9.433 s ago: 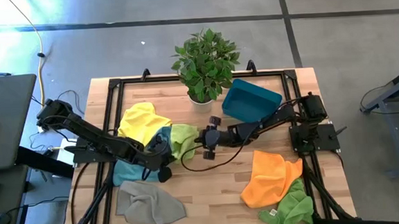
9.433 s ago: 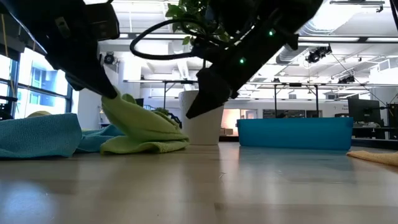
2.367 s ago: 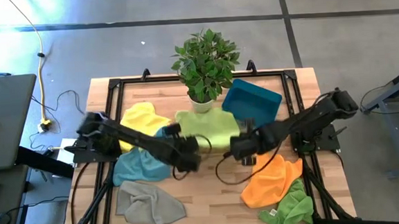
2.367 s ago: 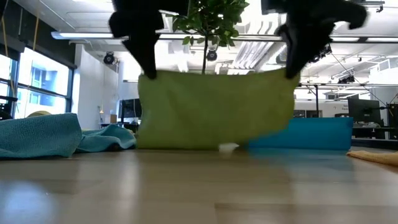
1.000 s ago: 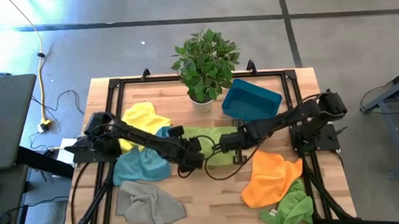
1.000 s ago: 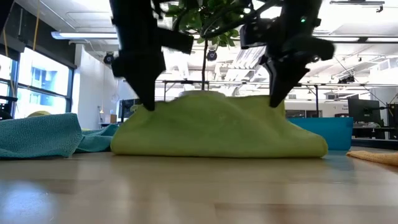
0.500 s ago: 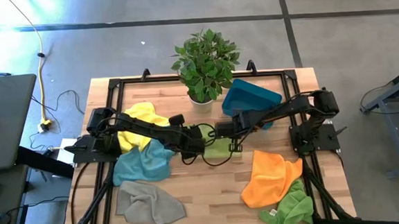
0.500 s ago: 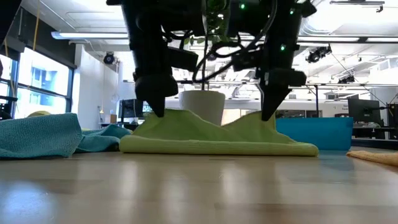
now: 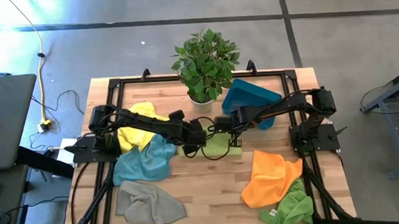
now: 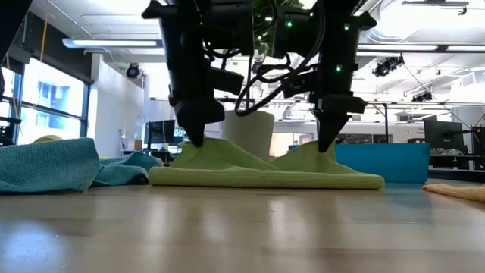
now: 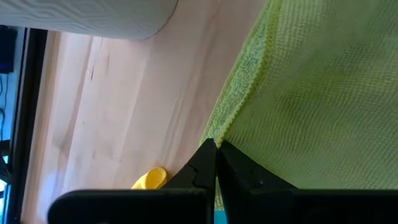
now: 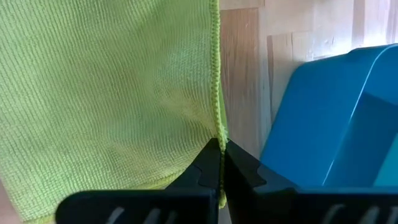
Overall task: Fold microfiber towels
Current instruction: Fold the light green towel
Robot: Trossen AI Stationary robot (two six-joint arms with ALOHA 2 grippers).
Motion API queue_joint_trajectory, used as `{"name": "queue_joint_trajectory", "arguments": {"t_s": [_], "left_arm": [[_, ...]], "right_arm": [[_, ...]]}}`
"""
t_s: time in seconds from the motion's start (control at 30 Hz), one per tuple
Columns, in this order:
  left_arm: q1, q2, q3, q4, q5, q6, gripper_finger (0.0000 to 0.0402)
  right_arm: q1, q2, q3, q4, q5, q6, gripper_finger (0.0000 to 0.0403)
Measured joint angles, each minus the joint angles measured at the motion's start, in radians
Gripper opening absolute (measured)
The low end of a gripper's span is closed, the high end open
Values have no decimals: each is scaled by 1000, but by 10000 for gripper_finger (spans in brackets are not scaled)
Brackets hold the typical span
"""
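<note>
A lime-green microfiber towel (image 9: 220, 149) lies doubled over mid-table, its rounded fold (image 10: 265, 180) toward the near edge. Two points of it stand up as peaks. My left gripper (image 10: 195, 141) is shut on the left peak and my right gripper (image 10: 326, 145) on the right one. In the high view, my left gripper (image 9: 191, 141) and right gripper (image 9: 230, 132) hide much of the towel. Other towels lie loose on the table: yellow (image 9: 135, 128), light blue (image 9: 144, 164), grey (image 9: 149, 204), orange (image 9: 270, 177) and a second green one (image 9: 289, 209). My left gripper pinches the towel's hemmed edge (image 11: 227, 119) between its two fingertips, coming steeply from above. That edge is raised into a peak (image 10: 200, 149); the cloth below it rests on the table. My right gripper pinches the hemmed edge (image 12: 216, 123) on the side nearest the bin between its fingertips, pointing steeply down. The held spot stands up as a peak (image 10: 322, 154), and the cloth slopes down to the layer on the table.
A potted plant in a white pot (image 9: 200, 98) stands just beyond the grippers, and a teal bin (image 9: 251, 100) sits to its right, close to my right gripper. Black frame rails (image 9: 108, 97) run along the table's edges. The near middle of the tabletop is bare wood (image 9: 211, 194).
Both grippers, staying shut on the green towel, have moved toward the far edge and slightly down, drawing closer together. The towel, heaped high a second ago, has folded over on itself and flattened. Its near fold stayed on the table while the held edge travelled back.
</note>
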Motion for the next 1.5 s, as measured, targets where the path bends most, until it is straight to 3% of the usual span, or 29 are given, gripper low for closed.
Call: {"name": "queue_joint_trajectory", "arguments": {"t_s": [0.27, 0.47, 0.63, 0.97, 1.37, 1.5], "left_arm": [[21, 0, 0, -1, 26, -5, 1], [27, 0, 0, -1, 30, -19, 1], [29, 0, 0, 0, 25, -23, 1], [47, 0, 0, 0, 20, -56, 5], [40, 0, 0, -18, -13, -99, 148], [18, 0, 0, -47, 104, -61, 157]], "right_arm": [[0, 0, 0, -27, 1, -4, 10], [8, -3, 0, -57, 88, 13, 96], [13, -4, 0, -50, 62, 34, 148], [42, -2, 0, 61, 25, 39, 139], [73, -1, 0, 29, 37, 89, 134], [92, -24, -83, 99, 75, 104, 134]]}}
